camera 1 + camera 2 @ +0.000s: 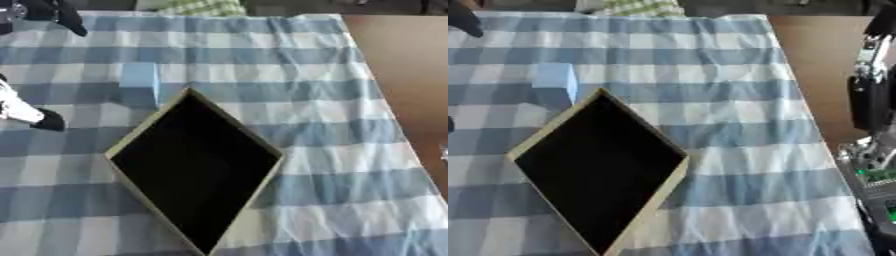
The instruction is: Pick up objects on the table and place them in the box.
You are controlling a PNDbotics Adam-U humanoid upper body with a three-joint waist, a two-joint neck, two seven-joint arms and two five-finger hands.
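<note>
The box [194, 170] lay turned like a diamond in the middle of the blue-and-white checked cloth [297, 60], its dark inside showing nothing in it; the one object visible for picking was a light blue block [140, 80], standing just beside the box's far corner, at about eleven o'clock from the box's centre; its long axis could not be told from these views, though it appeared roughly upright; the left hand [26, 112] showed at the nine o'clock edge of the left eye view, a white part with a dark tip, and whether its fingers were open or curled could not be told; nothing seemed to be held in it; from that hand the block lay toward two o'clock, near, with bare cloth between them; the right arm [872, 95] hung past the table's three o'clock edge in the right eye view, its hand not made out, well apart from the block; so the left hand was judged the nearer; the box's near wall stood beside the likely path
</note>
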